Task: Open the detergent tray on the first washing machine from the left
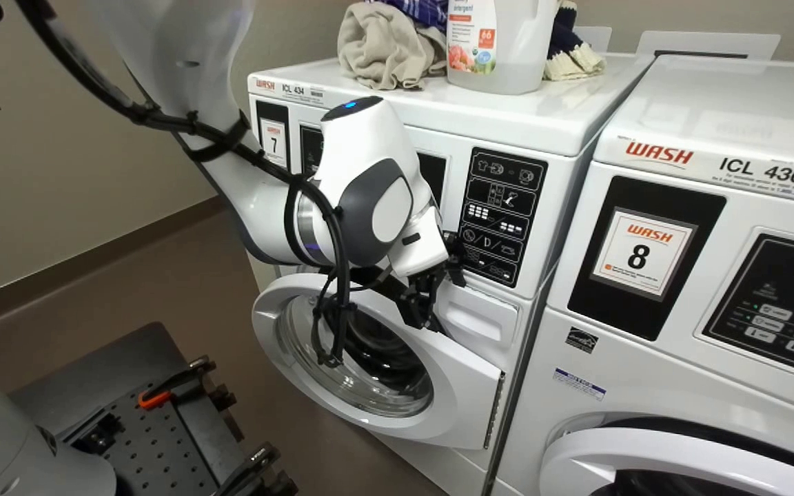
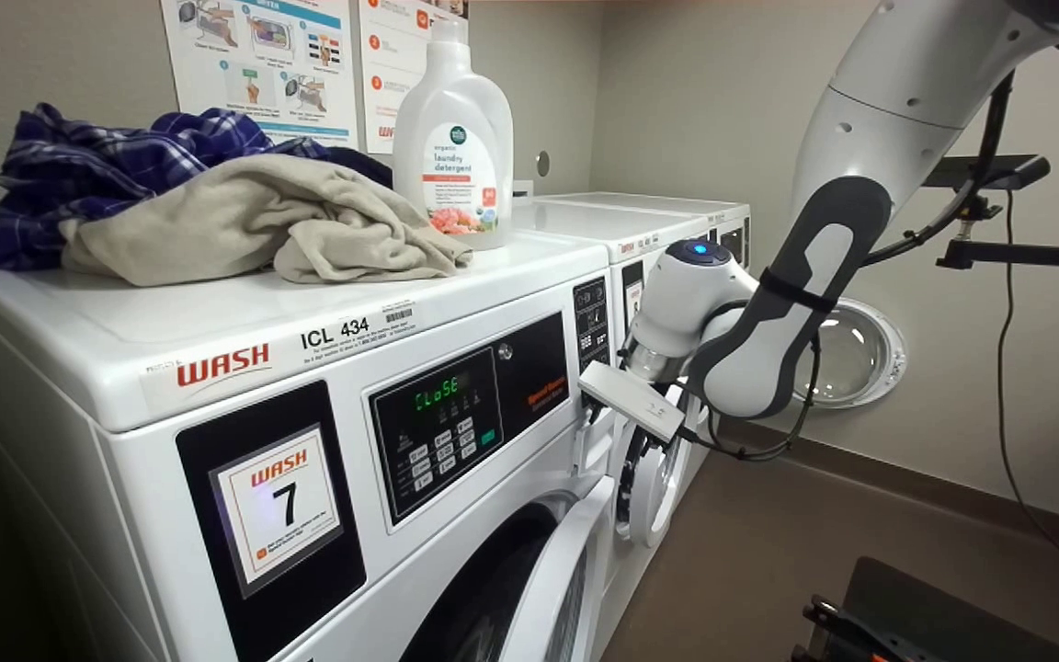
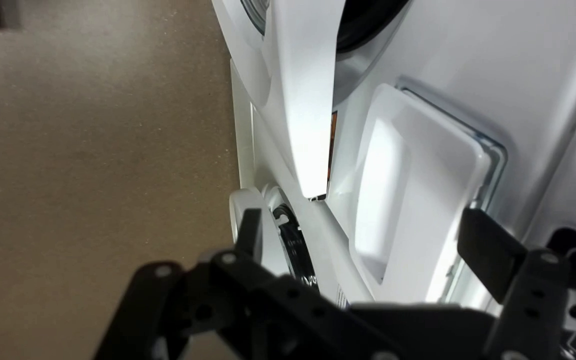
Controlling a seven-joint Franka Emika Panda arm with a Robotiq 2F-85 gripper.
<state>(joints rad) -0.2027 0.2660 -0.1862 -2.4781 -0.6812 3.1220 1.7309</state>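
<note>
The first washing machine [image 1: 528,138] is white and marked "WASH ICL 434" and 7; it also shows in an exterior view [image 2: 162,496]. Its detergent tray [image 1: 483,313] is a white boxy drawer below the black button panel [image 1: 500,213]. In the wrist view the tray [image 3: 428,160] shows a recessed front and a narrow gap along its far edge. My gripper [image 1: 438,293] is at the tray. In the wrist view my gripper [image 3: 368,240] is open, fingers wide apart with nothing between them; one finger is at the tray's upper edge, contact unclear. The other is out over the front.
The machine's round door [image 1: 466,406] stands open below the arm. Machine 8 [image 1: 645,386] is beside it, its door [image 1: 597,448] open too. A detergent bottle [image 2: 456,138] and cloths [image 2: 217,221] lie on top. A dark perforated platform [image 1: 156,441] stands in front.
</note>
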